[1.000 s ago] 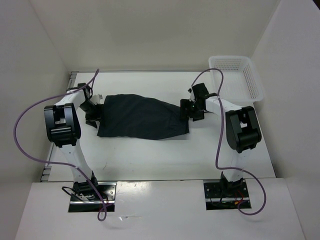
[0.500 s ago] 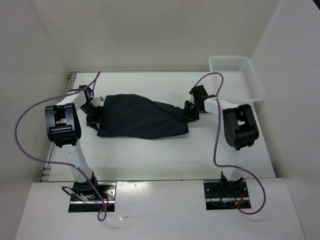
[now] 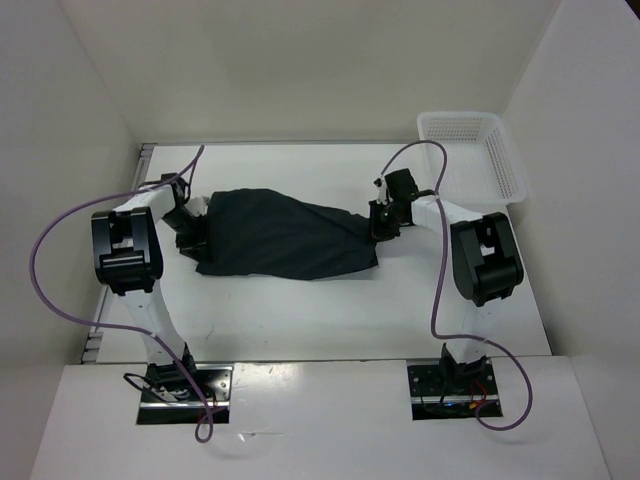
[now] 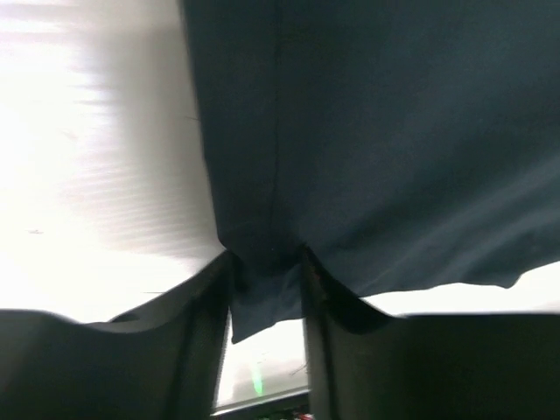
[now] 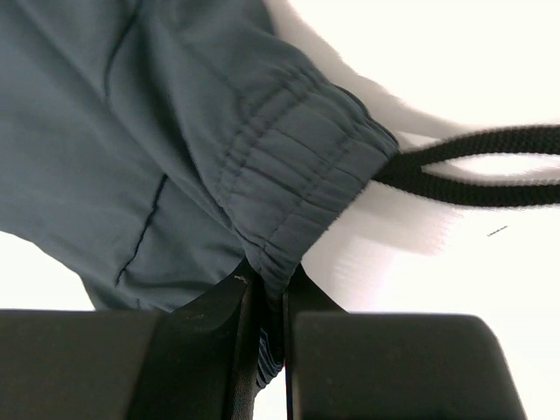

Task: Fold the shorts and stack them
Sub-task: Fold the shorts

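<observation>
Shorts (image 3: 285,235) lie spread across the middle of the table (image 3: 300,310) in your top view, long axis running left to right, dark against the white surface. Your left gripper (image 3: 193,232) sits at their left edge and your right gripper (image 3: 381,222) at their narrower right end; both touch the cloth. From up here you cannot tell how the fingers stand. White lattice basket (image 3: 508,165) sits in the far right corner, well apart from the shorts. Purple cable (image 3: 33,265) loops off each arm.

Left wrist view: shorts (image 4: 394,131) fill most of the frame, with the table (image 4: 87,175) bright at the left. Left gripper (image 4: 267,271) has a tuck of cloth edge between its two fingers (image 4: 206,306), which stand a little apart with fabric bunched in the gap, still closing and not yet pinching it. Picture is soft here, and there is no hold yet.

Right wrist view: shorts (image 5: 131,131) cover the upper left. Gathered elastic waistband (image 5: 297,175) runs down into your right gripper (image 5: 267,284). Its fingers (image 5: 210,337) are almost pressed together, with the waistband's corner nipped between them. Black drawstring (image 5: 490,166) leaves the waistband end as a flat loop and trails right over the table.
</observation>
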Motion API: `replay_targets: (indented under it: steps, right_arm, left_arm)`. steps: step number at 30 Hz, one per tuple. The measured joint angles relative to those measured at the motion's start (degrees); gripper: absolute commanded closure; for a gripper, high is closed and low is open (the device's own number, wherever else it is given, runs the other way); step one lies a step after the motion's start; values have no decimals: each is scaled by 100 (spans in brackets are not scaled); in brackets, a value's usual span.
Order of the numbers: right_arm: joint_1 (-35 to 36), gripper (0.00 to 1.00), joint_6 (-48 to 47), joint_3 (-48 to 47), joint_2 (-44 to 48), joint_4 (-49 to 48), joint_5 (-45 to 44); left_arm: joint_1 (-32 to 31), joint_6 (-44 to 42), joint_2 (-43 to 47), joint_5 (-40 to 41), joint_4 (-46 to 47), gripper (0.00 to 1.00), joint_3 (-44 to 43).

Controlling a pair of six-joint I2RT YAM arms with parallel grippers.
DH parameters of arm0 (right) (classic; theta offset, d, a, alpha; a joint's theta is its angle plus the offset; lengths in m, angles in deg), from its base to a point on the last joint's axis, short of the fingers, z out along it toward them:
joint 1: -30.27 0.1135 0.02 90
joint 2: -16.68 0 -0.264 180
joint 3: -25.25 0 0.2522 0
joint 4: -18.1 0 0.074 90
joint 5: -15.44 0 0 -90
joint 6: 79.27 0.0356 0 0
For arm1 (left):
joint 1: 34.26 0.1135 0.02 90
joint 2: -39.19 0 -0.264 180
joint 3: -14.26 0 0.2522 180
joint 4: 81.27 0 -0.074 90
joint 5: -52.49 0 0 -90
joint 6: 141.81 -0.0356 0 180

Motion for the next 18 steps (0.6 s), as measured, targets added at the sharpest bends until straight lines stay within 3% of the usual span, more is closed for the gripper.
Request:
replay_targets:
  steps: [3,10,18]
  right_arm:
    - [0,100,-181,0,142,44,33]
    - [-7,100,-557,37,881,256,98]
    - [-662,100,-992,540,1882,737,562]
  left_arm:
    - [-109,-4,22,-136,0,65,111]
    - [-352,-20,348,-407,146,48,479]
    - [-763,-15,1523,-308,-109,40,446]
